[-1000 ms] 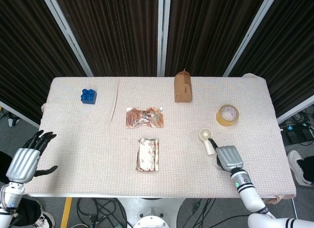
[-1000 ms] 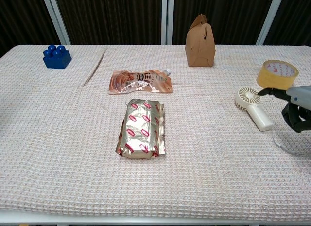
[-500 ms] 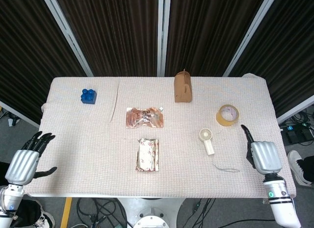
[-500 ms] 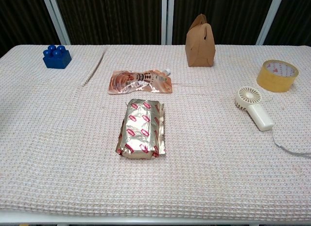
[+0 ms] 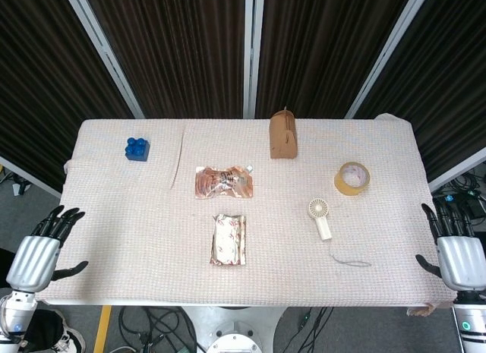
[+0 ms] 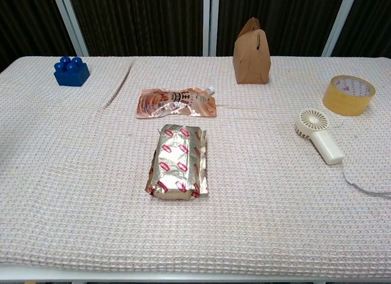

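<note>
Handheld fan (image 5: 320, 218) lies at ten o'clock from my empty, spread right hand (image 5: 459, 256); chest view misses both hands.

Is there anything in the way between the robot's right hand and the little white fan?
Nothing visible. The right hand hangs open off the table's right edge, and only bare cloth and the fan's thin cord lie between it and the white fan. The tape roll sits farther back.

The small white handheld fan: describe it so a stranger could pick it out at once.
Start at the table's pale woven cloth and go to its right side, nearest the right robot hand. The small white handheld fan lies flat there, just in front of the yellow roll of tape. Only it has a round grille on a stubby handle, with a thin cord beside it.
</note>
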